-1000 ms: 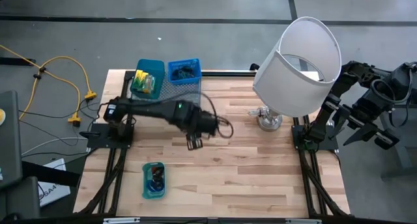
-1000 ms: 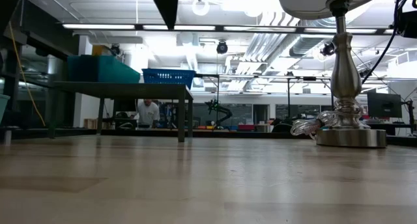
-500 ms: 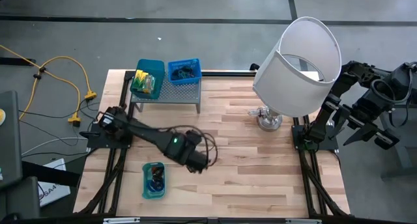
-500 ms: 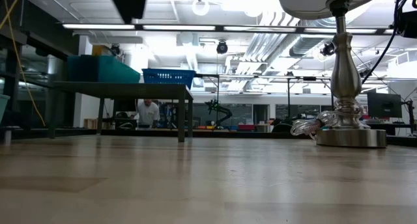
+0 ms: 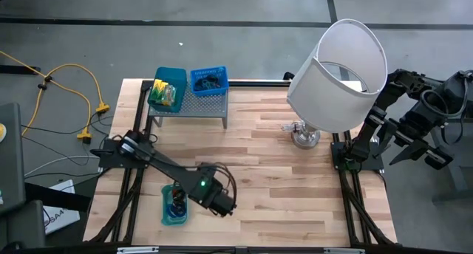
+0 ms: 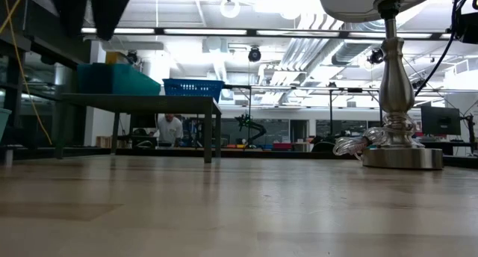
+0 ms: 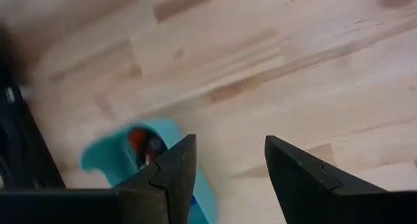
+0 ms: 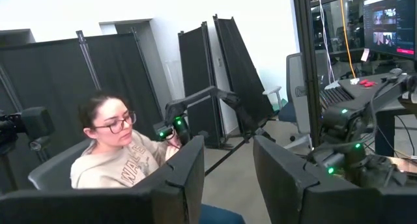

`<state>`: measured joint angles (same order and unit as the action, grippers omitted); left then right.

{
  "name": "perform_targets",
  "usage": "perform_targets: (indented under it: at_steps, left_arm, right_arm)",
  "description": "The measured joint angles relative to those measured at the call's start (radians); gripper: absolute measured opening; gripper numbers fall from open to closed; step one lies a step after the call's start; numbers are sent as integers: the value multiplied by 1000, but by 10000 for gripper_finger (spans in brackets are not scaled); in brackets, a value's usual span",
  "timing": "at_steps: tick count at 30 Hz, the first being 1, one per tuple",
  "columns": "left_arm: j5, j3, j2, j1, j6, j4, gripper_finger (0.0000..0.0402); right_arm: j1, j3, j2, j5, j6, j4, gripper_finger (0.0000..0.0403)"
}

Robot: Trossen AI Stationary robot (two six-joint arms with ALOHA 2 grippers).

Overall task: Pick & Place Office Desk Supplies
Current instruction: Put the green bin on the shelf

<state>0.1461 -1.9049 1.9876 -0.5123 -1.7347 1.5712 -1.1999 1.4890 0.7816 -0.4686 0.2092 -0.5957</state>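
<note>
Three trays (image 5: 174,204) | one lamp (image 5: 337,66) | left gripper (image 7: 228,162) parted, empty | right gripper (image 8: 228,165) parted, empty

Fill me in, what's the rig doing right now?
Desk-supply sorting. The left end effector is open and empty, out over the near-left part of the wooden table, next to a small teal tray with a few small items in it. Two more bins, one teal and one blue, sit on a grey rack at the back. The right arm is parked off the table's right edge, to the right of the lamp; its end effector is open and empty.
</note>
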Motion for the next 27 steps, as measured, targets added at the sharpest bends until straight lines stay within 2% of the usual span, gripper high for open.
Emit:
perform_targets:
  at_steps: [16, 21, 27]
  left_arm:
    - [-126, 5, 89, -137, -536, -7, 173]
    - [-160, 5, 126, -153, -628, -12, 173]
    - [-200, 7, 164, -148, -640, 1, 173]
  right_arm:
    - [0, 0, 0, 0, 0, 0, 120]
    - [0, 0, 0, 0, 0, 0, 120]
    - [0, 0, 0, 0, 0, 0, 120]
